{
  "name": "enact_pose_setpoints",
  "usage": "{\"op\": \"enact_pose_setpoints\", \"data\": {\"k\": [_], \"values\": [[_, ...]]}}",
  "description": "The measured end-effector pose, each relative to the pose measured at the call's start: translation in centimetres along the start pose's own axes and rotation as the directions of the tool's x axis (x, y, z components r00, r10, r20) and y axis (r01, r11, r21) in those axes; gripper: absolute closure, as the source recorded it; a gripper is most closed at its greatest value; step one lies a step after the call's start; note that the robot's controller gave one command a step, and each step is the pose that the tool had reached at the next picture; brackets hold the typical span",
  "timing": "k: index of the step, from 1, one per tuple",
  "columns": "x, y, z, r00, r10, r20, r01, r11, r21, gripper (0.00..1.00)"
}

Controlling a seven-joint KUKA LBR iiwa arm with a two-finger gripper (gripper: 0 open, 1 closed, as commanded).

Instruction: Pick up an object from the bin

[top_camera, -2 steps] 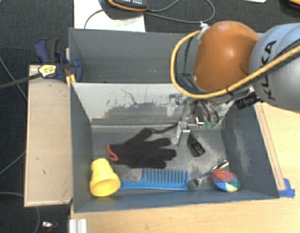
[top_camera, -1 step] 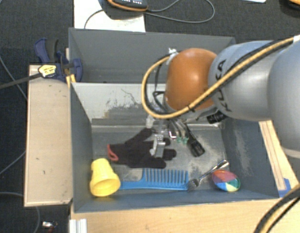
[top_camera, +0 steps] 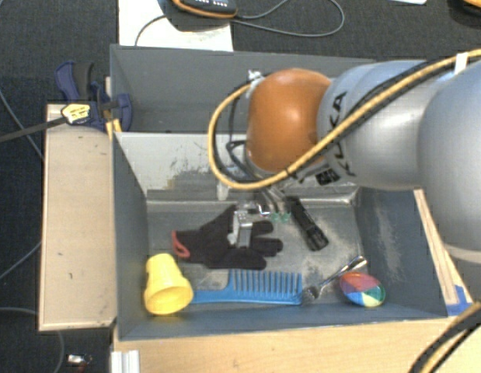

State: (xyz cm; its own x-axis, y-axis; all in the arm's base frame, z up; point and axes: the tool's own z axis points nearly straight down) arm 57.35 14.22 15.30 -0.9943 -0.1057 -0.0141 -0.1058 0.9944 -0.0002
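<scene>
My gripper (top_camera: 243, 230) hangs under the orange wrist cover, its metal fingertips down on a black glove (top_camera: 217, 245) that lies in the middle of the bin floor. The glove has a red tab at its left end. Just in front of the glove lies a blue comb (top_camera: 252, 288), stretched left to right. A black marker-like stick (top_camera: 306, 224) lies tilted to the right of the gripper.
A yellow plastic cup (top_camera: 166, 285) lies on its side at the front left, touching the comb's handle. A multicoloured ball (top_camera: 361, 289) and a small metal tool (top_camera: 333, 278) sit at the front right. The big arm covers the bin's right and back.
</scene>
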Motion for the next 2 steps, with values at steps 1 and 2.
{"op": "enact_pose_setpoints", "data": {"k": [1,2], "values": [[-0.5,-1.7,3.8,0.927,0.375,-0.004,-0.375,0.927,0.001,0.00],[-0.2,-0.5,7.7,0.975,0.220,0.008,-0.220,0.975,-0.004,0.00]]}}
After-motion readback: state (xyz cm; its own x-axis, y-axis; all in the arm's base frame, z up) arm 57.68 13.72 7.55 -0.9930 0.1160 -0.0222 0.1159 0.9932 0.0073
